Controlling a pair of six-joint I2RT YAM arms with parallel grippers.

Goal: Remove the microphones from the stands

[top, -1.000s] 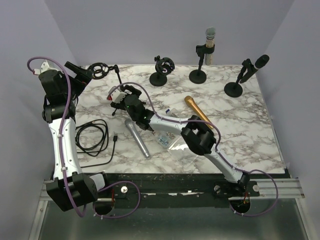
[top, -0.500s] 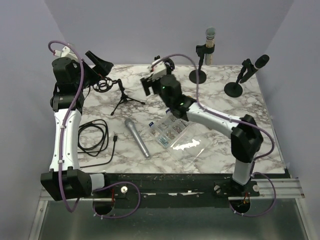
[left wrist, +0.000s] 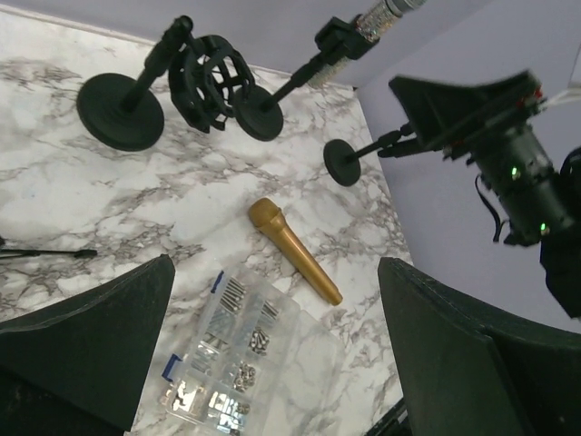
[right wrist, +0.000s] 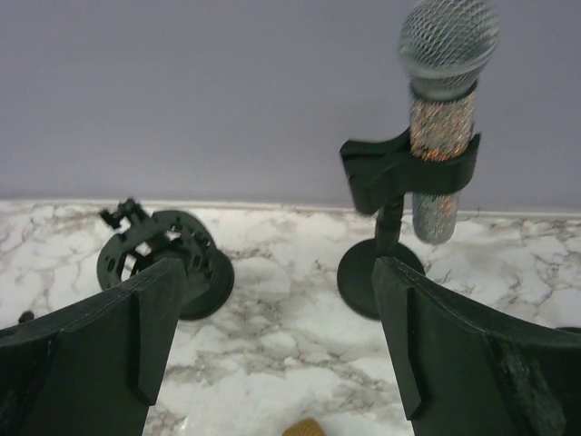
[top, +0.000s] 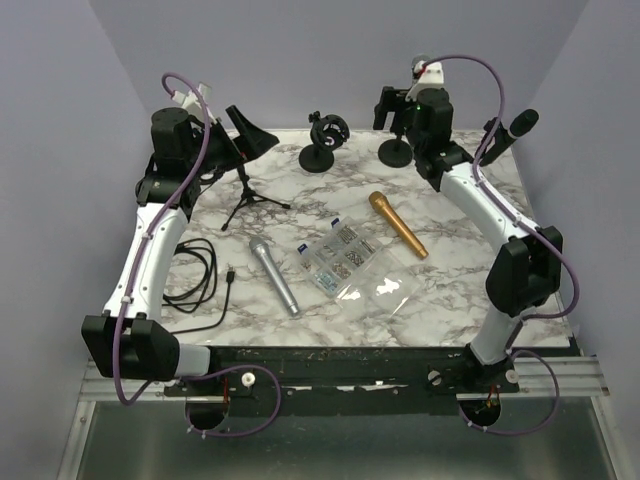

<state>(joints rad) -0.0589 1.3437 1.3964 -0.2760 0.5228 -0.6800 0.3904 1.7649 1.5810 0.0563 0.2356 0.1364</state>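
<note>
**Right claw nearing clipped mic, not yet gripping**

Microphone stands upright in the clip of the black stand at the back edge of the marble worktop, mesh head up. Right claw faces it, fingers spread wide, nothing held, mic up and to the right of the gap, apart from both fingers. Left claw also wide open and empty, raised over the left rear of the worktop near the tripod stand.

Handling, my read: rigid body, some weight. The mesh head can dent, so don't squeeze there. The glittery barrel looks rough enough for a good hold. Best grip is likely on the barrel just above the clip, below the mesh, then a straight pull up along the mic's axis. The clip probably holds by friction, and the small round base may lift or tip with it.

Also lying loose: gold microphone, silver microphone, parts box.
</note>
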